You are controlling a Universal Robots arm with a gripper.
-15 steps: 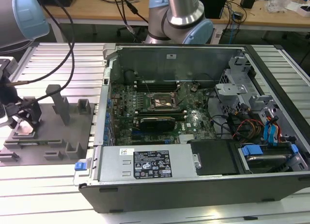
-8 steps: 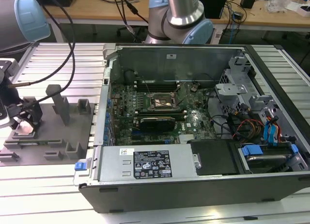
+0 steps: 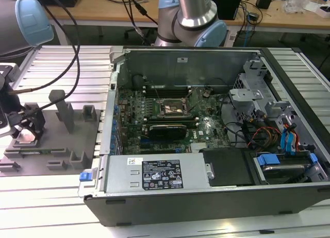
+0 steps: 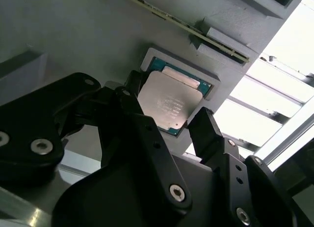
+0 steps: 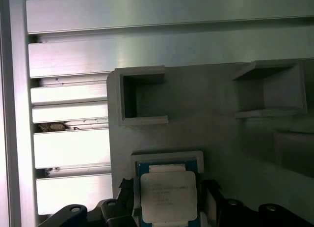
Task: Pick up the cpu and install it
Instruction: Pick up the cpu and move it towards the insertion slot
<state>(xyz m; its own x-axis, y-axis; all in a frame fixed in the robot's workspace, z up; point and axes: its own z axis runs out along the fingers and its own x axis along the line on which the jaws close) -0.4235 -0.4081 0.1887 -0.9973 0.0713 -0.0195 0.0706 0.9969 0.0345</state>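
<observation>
The cpu [image 4: 169, 101] is a small square chip with a silver top, lying flat in a shallow recess of the grey fixture plate [image 3: 77, 140] at the exterior view's left. In the first wrist view the cpu [image 5: 168, 197] shows a green rim inside the recess frame. My gripper [image 4: 167, 104] is lowered over it and open, with one black finger [image 4: 208, 133] close beside each of two opposite edges. In the exterior view the gripper [image 3: 26, 131] hangs just above the chip [image 3: 26, 138]. The dark socket frame [image 3: 172, 108] sits on the motherboard inside the open computer case.
Grey blocks and posts [image 3: 64, 112] rise from the fixture plate near the gripper. The open computer case [image 3: 206, 197] fills the middle and the exterior view's right, with cables, a drive cage and a power supply. Ribbed aluminium table [image 3: 46, 202] surrounds both.
</observation>
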